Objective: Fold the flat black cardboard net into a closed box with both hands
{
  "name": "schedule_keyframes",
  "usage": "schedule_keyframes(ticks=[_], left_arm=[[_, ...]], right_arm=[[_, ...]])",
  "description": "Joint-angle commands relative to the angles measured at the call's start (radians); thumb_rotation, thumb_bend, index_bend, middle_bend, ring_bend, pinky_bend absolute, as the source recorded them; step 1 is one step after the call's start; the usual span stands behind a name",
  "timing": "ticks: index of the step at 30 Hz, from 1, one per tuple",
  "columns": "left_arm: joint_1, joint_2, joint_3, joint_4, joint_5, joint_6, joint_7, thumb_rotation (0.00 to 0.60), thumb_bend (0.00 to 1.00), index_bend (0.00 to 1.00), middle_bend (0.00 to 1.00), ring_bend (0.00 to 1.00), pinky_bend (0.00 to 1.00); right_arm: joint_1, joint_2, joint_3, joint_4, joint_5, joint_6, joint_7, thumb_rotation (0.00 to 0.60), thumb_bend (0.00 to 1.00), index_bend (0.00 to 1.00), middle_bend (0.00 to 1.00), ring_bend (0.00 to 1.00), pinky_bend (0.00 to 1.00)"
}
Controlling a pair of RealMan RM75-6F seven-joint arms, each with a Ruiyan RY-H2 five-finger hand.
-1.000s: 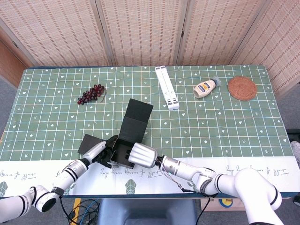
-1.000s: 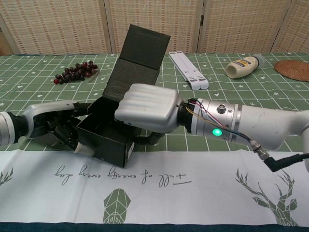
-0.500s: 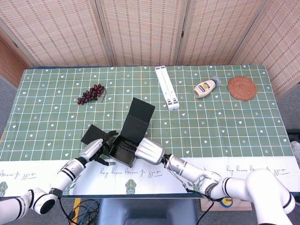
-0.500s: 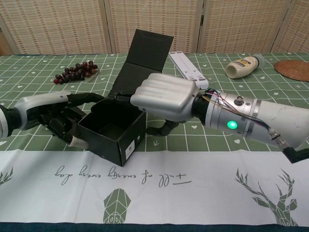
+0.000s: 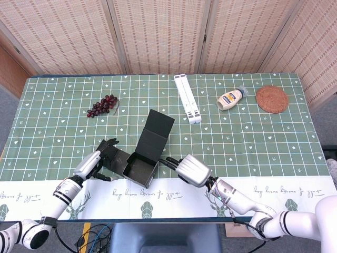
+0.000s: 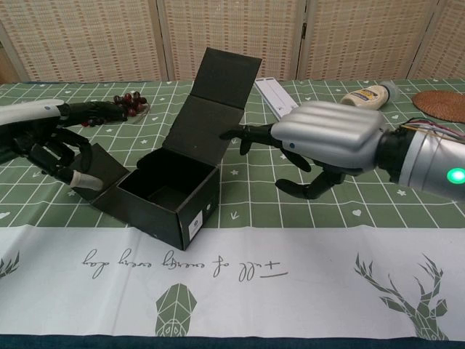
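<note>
From the head view, the black box point(image 5: 139, 162) sat near the front edge of the green checked table point(image 5: 253, 142), its tray open and its lid standing up behind. The left hand point(image 5: 95, 162) was above the box's left flap, fingers loose, grasping nothing. The right hand point(image 5: 190, 169) hovered just right of the box, released, fingers spread. Grapes point(image 5: 103, 105), a white stand point(image 5: 188, 98), a bottle point(image 5: 231, 98) and a coaster point(image 5: 272, 98) lay further back.

From the chest view, the left hand point(image 6: 51, 138) was above the flap; the right hand point(image 6: 320, 145) was apart from the box point(image 6: 171, 189).
</note>
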Motion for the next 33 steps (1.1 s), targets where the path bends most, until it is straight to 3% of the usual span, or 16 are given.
schedule_keyframes(ticks=[1,9,26,33], left_arm=[[0.022,0.024,0.000,-0.026,-0.002,0.025,0.012,0.600,0.08,0.07,0.00,0.55,0.81],[0.063,0.066,0.007,-0.076,0.003,0.065,0.031,0.600,0.08,0.07,0.00,0.55,0.81],[0.112,0.088,0.018,-0.090,0.026,0.091,-0.002,0.600,0.08,0.07,0.00,0.55,0.81],[0.121,0.090,0.018,-0.079,0.034,0.092,-0.023,0.600,0.08,0.07,0.00,0.55,0.81]], right_arm=[[-0.005,0.003,0.002,-0.005,0.023,-0.027,-0.011,0.600,0.51,0.01,0.23,0.68,1.00],[0.037,-0.063,0.059,0.066,0.084,-0.116,-0.020,0.600,0.51,0.01,0.24,0.68,1.00],[0.212,-0.255,0.247,0.293,0.254,-0.285,-0.016,0.600,0.51,0.01,0.21,0.68,1.00],[0.171,-0.241,0.242,0.260,0.302,-0.270,0.065,0.600,0.50,0.01,0.19,0.68,1.00]])
